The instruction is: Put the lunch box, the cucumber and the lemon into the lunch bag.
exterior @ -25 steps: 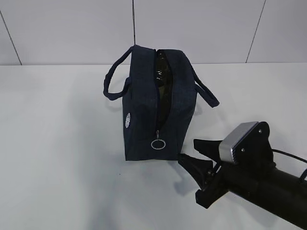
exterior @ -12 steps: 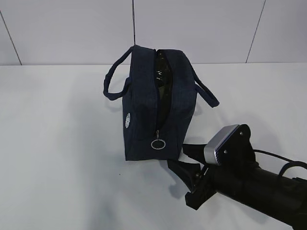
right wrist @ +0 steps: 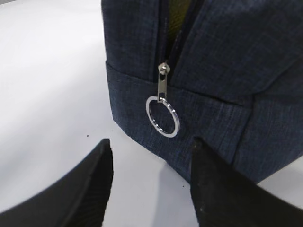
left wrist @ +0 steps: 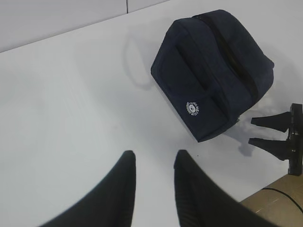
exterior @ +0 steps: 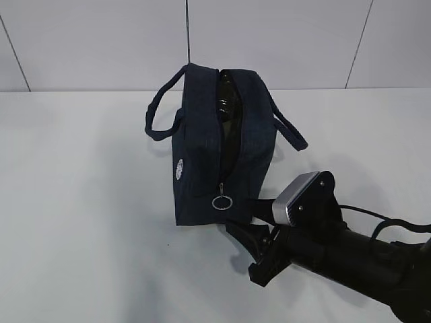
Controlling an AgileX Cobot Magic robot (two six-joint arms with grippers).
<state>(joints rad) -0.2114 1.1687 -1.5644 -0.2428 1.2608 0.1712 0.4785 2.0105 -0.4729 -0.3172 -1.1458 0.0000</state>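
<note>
The navy lunch bag (exterior: 202, 155) stands on the white table with its top zipper open. Its metal ring pull (exterior: 222, 202) hangs at the near end. A dark green shiny thing (exterior: 226, 111) shows in the opening and looks like the cucumber. The lunch box and the lemon are hidden. My right gripper (exterior: 248, 223) is open and empty, low at the bag's near end. In the right wrist view the ring pull (right wrist: 163, 116) hangs just above the gap between its fingers (right wrist: 150, 142). My left gripper (left wrist: 154, 158) is open and empty above bare table, away from the bag (left wrist: 213, 71).
The white table (exterior: 81, 222) ends at a tiled wall behind the bag. Two loop handles (exterior: 158, 111) stick out to the bag's sides. In the left wrist view the table's edge (left wrist: 265, 191) runs at the lower right, with a cable beyond it.
My right gripper has moved left and down, from beside the bag's right corner to just under the ring pull. The bag has not moved.
</note>
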